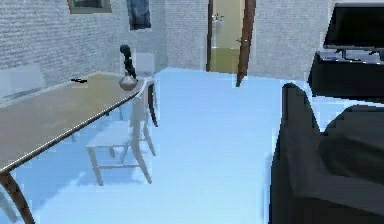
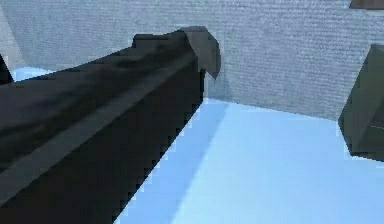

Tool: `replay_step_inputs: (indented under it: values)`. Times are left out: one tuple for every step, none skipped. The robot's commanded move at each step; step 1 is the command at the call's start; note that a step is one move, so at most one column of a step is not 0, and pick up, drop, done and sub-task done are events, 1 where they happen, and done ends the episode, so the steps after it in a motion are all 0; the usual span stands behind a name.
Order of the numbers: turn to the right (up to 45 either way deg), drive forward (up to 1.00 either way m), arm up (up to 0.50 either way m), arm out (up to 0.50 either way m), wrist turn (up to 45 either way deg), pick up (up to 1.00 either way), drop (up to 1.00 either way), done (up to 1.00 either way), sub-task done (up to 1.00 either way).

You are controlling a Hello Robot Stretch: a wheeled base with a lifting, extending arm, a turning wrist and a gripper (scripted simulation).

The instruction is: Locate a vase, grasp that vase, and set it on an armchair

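One vase (image 1: 126, 72), dark, with a round body and a thin neck, stands upright at the far end of the one long table (image 1: 50, 118). One white chair (image 1: 122, 140) is just beside this table, and one dark sofa (image 1: 320, 160) is well apart from it. The state of the gripper I cannot tell.

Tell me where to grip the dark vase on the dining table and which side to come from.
Probably the slim neck of the vase, above its rounded base: it stands upright, and the neck looks narrowest. Come from the open-floor side, at the far corner of the table, where it stands near the edge, past the white chair.
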Motion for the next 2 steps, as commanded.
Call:
replay_step_inputs:
  values:
    - [0.0, 0.75, 0.00, 0.00, 0.0, 0.00, 0.00, 0.00, 0.00]
    - [-3.0, 0.00, 0.00, 0.00, 0.0, 0.00, 0.00, 0.00, 0.00]
